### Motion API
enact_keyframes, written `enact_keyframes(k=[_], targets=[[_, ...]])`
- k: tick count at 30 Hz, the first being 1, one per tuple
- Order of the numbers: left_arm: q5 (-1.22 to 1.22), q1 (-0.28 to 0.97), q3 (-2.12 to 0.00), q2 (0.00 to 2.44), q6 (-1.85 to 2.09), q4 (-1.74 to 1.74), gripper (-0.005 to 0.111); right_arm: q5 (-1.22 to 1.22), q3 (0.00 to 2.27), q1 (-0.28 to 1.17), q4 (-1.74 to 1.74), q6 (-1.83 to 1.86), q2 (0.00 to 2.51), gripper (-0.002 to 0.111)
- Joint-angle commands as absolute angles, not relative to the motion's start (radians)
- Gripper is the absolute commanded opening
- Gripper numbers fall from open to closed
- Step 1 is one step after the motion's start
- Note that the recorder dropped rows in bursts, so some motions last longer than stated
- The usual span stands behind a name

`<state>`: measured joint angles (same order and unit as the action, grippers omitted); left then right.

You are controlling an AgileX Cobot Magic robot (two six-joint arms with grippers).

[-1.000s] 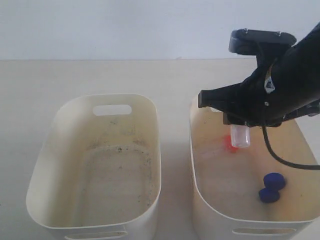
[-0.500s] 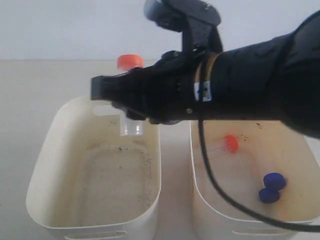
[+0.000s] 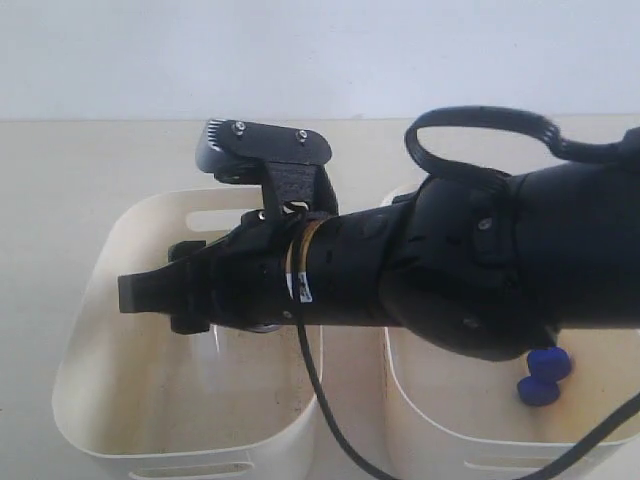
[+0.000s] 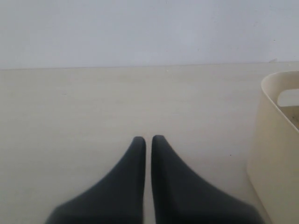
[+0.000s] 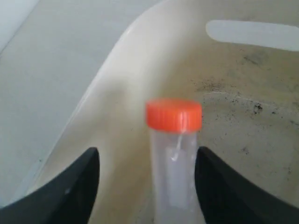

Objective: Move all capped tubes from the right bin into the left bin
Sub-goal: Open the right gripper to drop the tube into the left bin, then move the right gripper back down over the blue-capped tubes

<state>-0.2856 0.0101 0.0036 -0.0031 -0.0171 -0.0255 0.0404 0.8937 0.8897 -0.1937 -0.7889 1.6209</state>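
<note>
Left wrist view: the left hand (image 4: pixel 147 140) is held pressed together, empty, over bare surface (image 4: pixel 70 102) just beside the left bin (image 4: pixel 273 154). Since a second ago an orange-capped tube (image 5: pixel 174 177) has been carried out of the right bin (image 3: pixel 398 400) by the right hand (image 5: pixel 148 154), now spread over the left bin's floor with a gap seen beside the tube, so one is as good as delivered. Rims look well cleared, and two blue-capped tubes (image 3: pixel 548 360) are left in the right bin.
</note>
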Motion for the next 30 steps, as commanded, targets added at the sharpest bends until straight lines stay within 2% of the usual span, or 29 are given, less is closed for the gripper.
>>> enact_keyframes(k=[1, 4, 5, 8, 10, 12, 15, 21, 30], targets=[[-0.277, 0.01, 0.0, 0.0, -0.026, -0.019, 0.004, 0.059, 0.897, 0.893, -0.192, -0.784, 1.617, 0.062], [-0.277, 0.01, 0.0, 0.0, -0.026, -0.019, 0.004, 0.018, 0.911, 0.893, -0.192, -0.777, 1.603, 0.061], [-0.277, 0.01, 0.0, 0.0, -0.026, -0.019, 0.004, -0.021, 0.929, 0.89, -0.192, -0.756, 1.59, 0.058], [-0.277, 0.01, 0.0, 0.0, -0.026, -0.019, 0.004, -0.39, 1.062, 0.865, -0.205, -0.621, 1.519, 0.031], [-0.277, 0.01, 0.0, 0.0, -0.026, -0.019, 0.004, -0.691, 1.165, 0.824, -0.261, -0.617, 1.49, 0.023], [-0.277, 0.01, 0.0, 0.0, -0.026, -0.019, 0.004, -0.93, 1.224, 0.784, -0.305, -0.617, 1.488, 0.025], [-0.277, 0.01, 0.0, 0.0, -0.026, -0.019, 0.004, -1.142, 1.21, 0.742, -0.376, -0.608, 1.488, 0.033], [-0.277, 0.01, 0.0, 0.0, -0.026, -0.019, 0.004, -1.148, 1.116, 0.708, -0.393, -0.654, 1.52, 0.032], [-0.277, 0.01, 0.0, 0.0, -0.026, -0.019, 0.004, -1.196, 1.115, 0.708, -0.434, -0.685, 1.677, 0.032]])
